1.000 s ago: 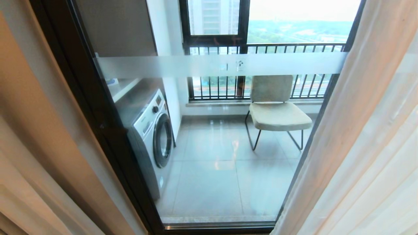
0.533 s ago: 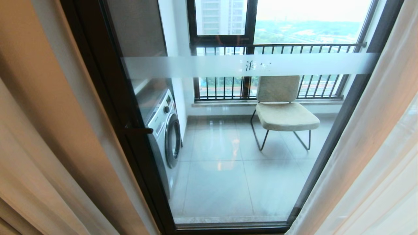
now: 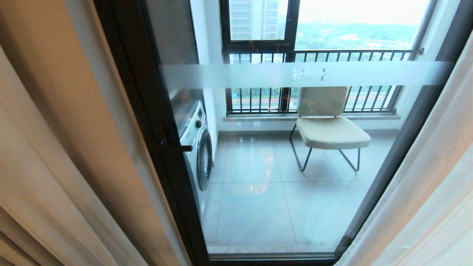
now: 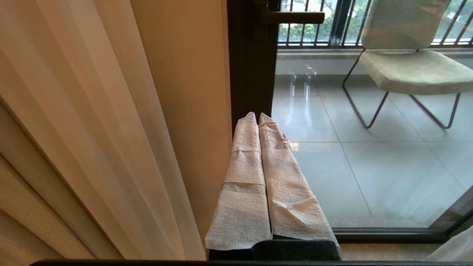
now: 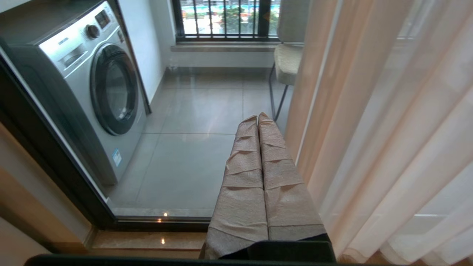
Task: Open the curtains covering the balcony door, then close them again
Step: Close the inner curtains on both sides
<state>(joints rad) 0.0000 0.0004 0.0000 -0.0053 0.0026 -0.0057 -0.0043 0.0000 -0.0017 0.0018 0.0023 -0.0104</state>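
The curtains stand drawn apart. A beige drape with sheer folds [image 3: 55, 147] hangs on the left and a white sheer [image 3: 436, 177] on the right. Between them the balcony door [image 3: 147, 92] shows its dark frame, glass and a frosted white band [image 3: 240, 75]. Neither arm appears in the head view. My left gripper [image 4: 258, 115] is shut and empty, its cloth-wrapped fingers pointing at the door frame [image 4: 251, 74] beside the left curtain [image 4: 92, 129]. My right gripper [image 5: 257, 116] is also shut and empty, close beside the right sheer [image 5: 388, 129].
A lever handle [image 3: 177, 148] juts from the door frame. Behind the glass stand a washing machine [image 3: 197, 147] on the left and a beige chair [image 3: 330, 133] by the black-barred railing window [image 3: 314, 99]. A dark rail [image 5: 147, 223] runs along the door's foot.
The whole head picture has slid to the right, so the camera has moved. More of the left curtain and the door handle now show. Both arms keep still.
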